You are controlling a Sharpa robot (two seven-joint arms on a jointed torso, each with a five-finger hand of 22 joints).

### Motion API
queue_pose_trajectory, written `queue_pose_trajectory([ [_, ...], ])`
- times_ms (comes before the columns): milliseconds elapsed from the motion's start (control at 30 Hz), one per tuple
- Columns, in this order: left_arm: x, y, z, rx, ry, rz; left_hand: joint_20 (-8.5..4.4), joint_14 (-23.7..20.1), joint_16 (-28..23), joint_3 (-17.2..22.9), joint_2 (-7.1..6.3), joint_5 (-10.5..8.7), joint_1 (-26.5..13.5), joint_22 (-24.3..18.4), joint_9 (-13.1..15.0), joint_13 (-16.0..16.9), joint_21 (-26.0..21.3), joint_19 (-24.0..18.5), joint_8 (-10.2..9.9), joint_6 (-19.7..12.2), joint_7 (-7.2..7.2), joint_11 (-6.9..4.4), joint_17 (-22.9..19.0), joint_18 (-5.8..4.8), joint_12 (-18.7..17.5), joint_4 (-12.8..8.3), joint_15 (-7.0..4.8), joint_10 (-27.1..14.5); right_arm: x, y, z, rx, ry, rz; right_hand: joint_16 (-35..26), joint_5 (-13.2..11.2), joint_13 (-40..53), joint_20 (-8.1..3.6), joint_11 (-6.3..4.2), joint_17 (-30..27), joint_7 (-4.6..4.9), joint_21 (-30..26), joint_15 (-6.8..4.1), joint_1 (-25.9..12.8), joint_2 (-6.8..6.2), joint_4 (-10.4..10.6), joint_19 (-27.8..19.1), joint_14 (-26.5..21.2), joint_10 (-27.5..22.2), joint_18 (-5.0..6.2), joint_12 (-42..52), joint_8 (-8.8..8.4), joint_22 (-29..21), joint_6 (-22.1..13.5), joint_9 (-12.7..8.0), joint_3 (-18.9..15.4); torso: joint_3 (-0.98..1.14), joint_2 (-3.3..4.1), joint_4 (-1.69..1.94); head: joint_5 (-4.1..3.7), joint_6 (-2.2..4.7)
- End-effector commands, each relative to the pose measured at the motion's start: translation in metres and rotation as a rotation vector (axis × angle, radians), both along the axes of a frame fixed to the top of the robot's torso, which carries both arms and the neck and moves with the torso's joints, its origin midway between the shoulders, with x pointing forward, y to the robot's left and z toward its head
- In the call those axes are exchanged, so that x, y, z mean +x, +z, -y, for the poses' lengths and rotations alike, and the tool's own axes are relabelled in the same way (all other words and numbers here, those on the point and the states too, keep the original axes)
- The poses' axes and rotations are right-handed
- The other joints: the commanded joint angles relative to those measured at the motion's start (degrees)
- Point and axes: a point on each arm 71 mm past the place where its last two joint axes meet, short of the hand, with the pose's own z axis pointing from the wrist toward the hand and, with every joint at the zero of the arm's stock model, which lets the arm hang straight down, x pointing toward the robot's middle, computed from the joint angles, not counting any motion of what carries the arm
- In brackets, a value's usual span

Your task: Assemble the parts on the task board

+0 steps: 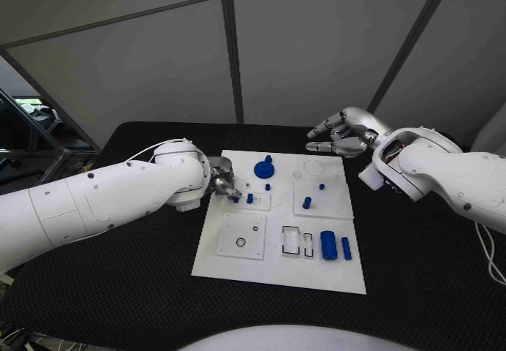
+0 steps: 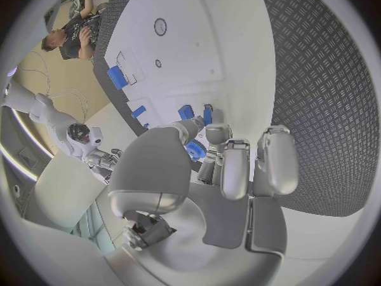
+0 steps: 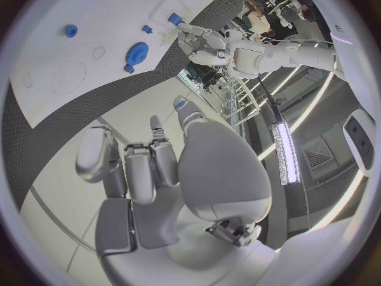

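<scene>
The left hand (image 1: 224, 184) is working at the left side of the white board (image 1: 276, 274), its fingers (image 2: 230, 165) closing around a small blue peg (image 2: 195, 150); whether the peg is truly pinched or only touched, I cannot tell. Judging by this, the peg is being seated, so it should be kept upright and pressed straight down. The right hand (image 1: 339, 134) is hovering beyond the board's far right corner, fingers loosely curled, grasping nothing. A blue gear (image 1: 264, 170) is lying flat near the far edge, a blue cylinder (image 1: 328, 245) lying near the front.
</scene>
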Motion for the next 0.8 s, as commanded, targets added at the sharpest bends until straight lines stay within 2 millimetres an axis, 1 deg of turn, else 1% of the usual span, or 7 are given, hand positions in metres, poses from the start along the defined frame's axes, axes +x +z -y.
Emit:
queue_pose_trajectory([
  [33, -0.0010, -0.0035, -0.0029, 0.027, -0.005, -0.017, -0.20, 3.7, 0.3, 4.9, 0.60, 0.20, 0.1, 3.5, 0.1, 0.0, 0.3, 0.4, 0.4, 0.0, -0.47, -0.12, 9.4, 0.06, 0.2, -4.5, -0.53, 0.2, 0.0000, 0.0008, -0.0007, -0.002, 0.010, -0.001, -0.2, -0.2, 4.9, -0.07, 0.06, 8.0, -0.03, -0.3, -0.11, -0.2, 0.28, 0.5, -0.4, 4.3, -0.2, 0.87, -0.2, -0.34, 0.0, -0.2, 0.0, 0.0, -0.02, 0.01, -0.03, 0.27, 0.16],
  [167, -0.0011, -0.0037, -0.0039, 0.029, -0.005, -0.019, -0.22, 3.7, 0.3, 5.1, 0.55, 0.23, 0.0, 3.6, 0.1, 0.1, 0.4, 0.4, 0.5, 0.0, -0.48, -0.14, 9.4, 0.04, 0.2, -4.6, -0.54, 0.3, 0.0000, 0.0007, -0.0007, -0.002, 0.011, -0.001, -0.2, -0.2, 4.9, -0.07, 0.06, 8.0, -0.03, -0.3, -0.11, -0.2, 0.28, 0.5, -0.4, 4.3, -0.2, 0.87, -0.2, -0.34, 0.0, -0.2, 0.0, 0.0, 0.01, 0.04, -0.06, 0.26, 0.13],
  [267, -0.0013, -0.0037, -0.0040, 0.030, -0.006, -0.020, -0.22, 3.7, 0.3, 5.1, 0.55, 0.23, 0.0, 3.6, 0.1, 0.1, 0.4, 0.4, 0.5, 0.0, -0.48, -0.14, 9.4, 0.04, 0.2, -4.6, -0.54, 0.3, 0.0000, 0.0007, -0.0005, -0.003, 0.011, -0.002, -0.2, -0.2, 4.9, -0.07, 0.06, 8.0, -0.03, -0.3, -0.11, -0.2, 0.28, 0.5, -0.4, 4.3, -0.2, 0.87, -0.2, -0.34, 0.0, -0.2, 0.0, 0.0, -0.02, 0.01, -0.07, 0.25, -0.03],
  [400, -0.0016, -0.0038, -0.0036, 0.032, -0.009, -0.023, -0.22, 3.7, 0.3, 5.1, 0.55, 0.23, 0.0, 3.6, 0.1, 0.1, 0.4, 0.4, 0.5, 0.0, -0.48, -0.14, 9.4, 0.04, 0.2, -4.6, -0.54, 0.3, 0.0001, 0.0006, -0.0003, -0.003, 0.010, -0.002, -0.2, -0.2, 4.9, -0.07, 0.06, 8.0, -0.03, -0.3, -0.11, -0.2, 0.28, 0.5, -0.4, 4.3, -0.2, 0.87, -0.2, -0.34, 0.0, -0.2, 0.0, 0.0, -0.01, 0.03, -0.06, 0.21, -0.02],
  [500, -0.0020, -0.0040, -0.0035, 0.035, -0.013, -0.028, -0.23, 3.7, 0.3, 5.2, 0.50, 0.24, 0.0, 3.6, 0.2, 0.1, 0.3, 0.4, 0.5, 0.0, -0.49, -0.15, 9.4, 0.05, 0.3, -4.6, -0.55, 0.3, 0.0001, 0.0006, -0.0002, -0.004, 0.010, -0.003, -0.2, -0.2, 4.9, -0.07, 0.06, 8.0, -0.03, -0.3, -0.11, -0.2, 0.28, 0.5, -0.4, 4.3, -0.2, 0.87, -0.2, -0.34, 0.0, -0.2, 0.0, 0.0, 0.02, 0.01, -0.04, 0.17, -0.20],
  [667, -0.0022, -0.0044, -0.0042, 0.039, -0.015, -0.032, -0.23, 3.7, 0.3, 5.3, 0.45, 0.25, -0.1, 3.6, 0.2, 0.1, 0.4, 0.4, 0.5, 0.0, -0.50, -0.15, 9.4, 0.05, 0.3, -4.7, -0.56, 0.3, 0.0001, 0.0006, 0.0002, -0.004, 0.010, -0.003, -0.2, -0.2, 4.9, -0.07, 0.06, 8.0, -0.03, -0.3, -0.11, -0.2, 0.28, 0.5, -0.4, 4.3, -0.2, 0.87, -0.2, -0.34, 0.0, -0.2, 0.0, 0.0, -0.03, 0.03, -0.01, 0.09, -0.08],
  [800, -0.0023, -0.0045, -0.0037, 0.040, -0.017, -0.034, -0.24, 3.7, 0.3, 5.3, 0.45, 0.25, -0.1, 3.6, 0.2, 0.1, 0.4, 0.4, 0.5, 0.0, -0.50, -0.16, 9.4, 0.04, 0.3, -4.7, -0.56, 0.4, 0.0000, 0.0006, 0.0002, -0.004, 0.010, -0.003, -0.2, -0.2, 4.9, -0.07, 0.06, 8.0, -0.03, -0.3, -0.11, -0.2, 0.28, 0.5, -0.4, 4.3, -0.2, 0.87, -0.2, -0.34, 0.0, -0.2, 0.0, 0.0, -0.01, 0.02, -0.05, 0.15, -0.13],
])
